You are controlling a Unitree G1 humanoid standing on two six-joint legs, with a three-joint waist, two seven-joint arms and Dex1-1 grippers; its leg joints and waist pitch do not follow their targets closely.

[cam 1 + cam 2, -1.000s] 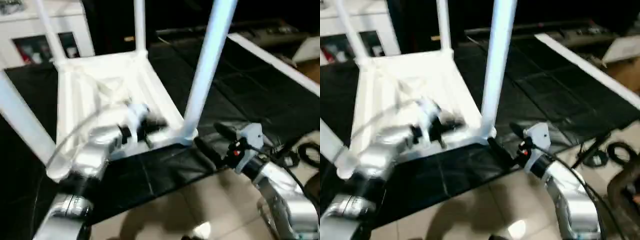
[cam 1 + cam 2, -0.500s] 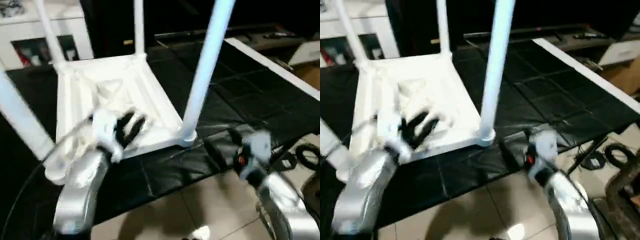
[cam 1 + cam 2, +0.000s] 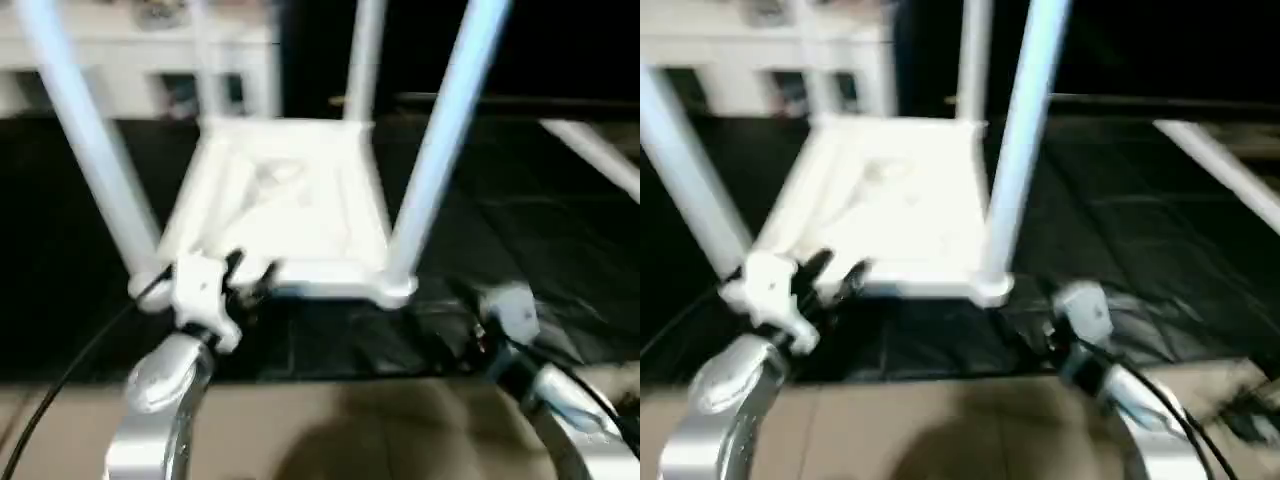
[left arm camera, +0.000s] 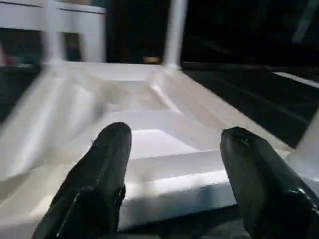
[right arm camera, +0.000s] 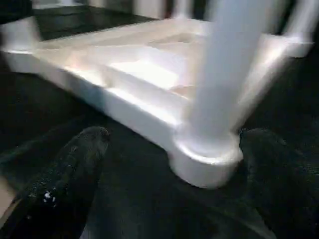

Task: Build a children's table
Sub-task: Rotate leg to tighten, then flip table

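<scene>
- White tabletop [image 3: 285,205] is seen upside down, legs [image 3: 445,140] upright, just ahead of both claws.
- Left claw [image 4: 172,164] is spread, empty, at its near edge.
- Right claw [image 5: 172,164] is spread just short of a corner socket [image 5: 207,154].

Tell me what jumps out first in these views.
The upside-down white plastic tabletop lies on the black mat with four white tube legs standing up from its corner sockets. The left gripper sits open at its near edge, and the right gripper is open beside the near-right leg's base.
</scene>
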